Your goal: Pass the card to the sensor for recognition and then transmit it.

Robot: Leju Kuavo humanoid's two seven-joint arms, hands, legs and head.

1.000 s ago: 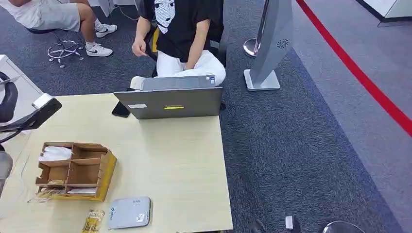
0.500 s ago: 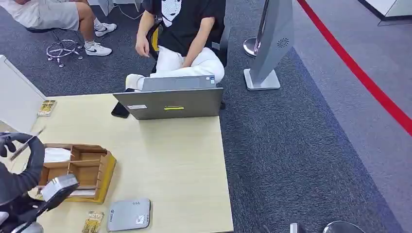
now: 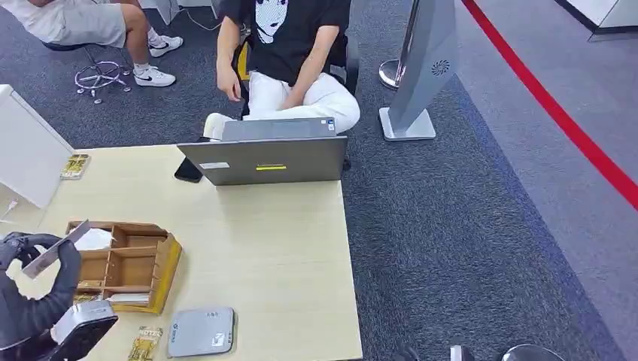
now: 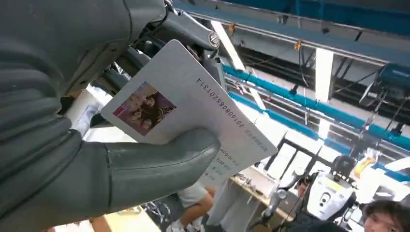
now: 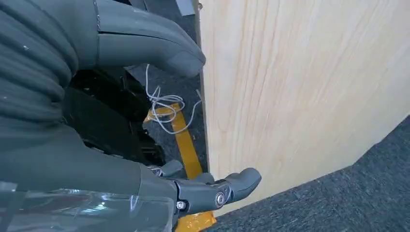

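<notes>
While the left hand (image 3: 30, 259) sits at about eight o'clock in the head view, raised above the near-left corner of the table (image 3: 263, 248), it clamps the card (image 4: 186, 108) between its thick thumb and darker fingers; the left wrist view shows the card's printed face, with a small photo and a row of digits, turned toward the camera and lifted toward the ceiling lights, which suggests it is being carried clear of the wooden organiser (image 3: 120, 263) so it can be swung down to the reader. That grey sensor (image 3: 200, 331) lies flat near the table's front edge at about seven o'clock, just beside a small gold packet (image 3: 145, 342), so I judge the presenting step is not yet done. Over on the other side, the right hand (image 5: 145, 121) hangs off the table's edge, holding nothing, thumb and fingers loosely apart, above grey carpet, a strip of yellow tape and a loose white cable. Farther out, the pale wood tabletop carries an open grey laptop (image 3: 263, 154) toward twelve o'clock with a dark phone beside it. Beyond it a seated person (image 3: 290, 60) faces the laptop, likely the one to receive the card; a slanted grey stand (image 3: 421, 75) rises at one o'clock and a red floor line (image 3: 557, 113) crosses the carpet at two.
</notes>
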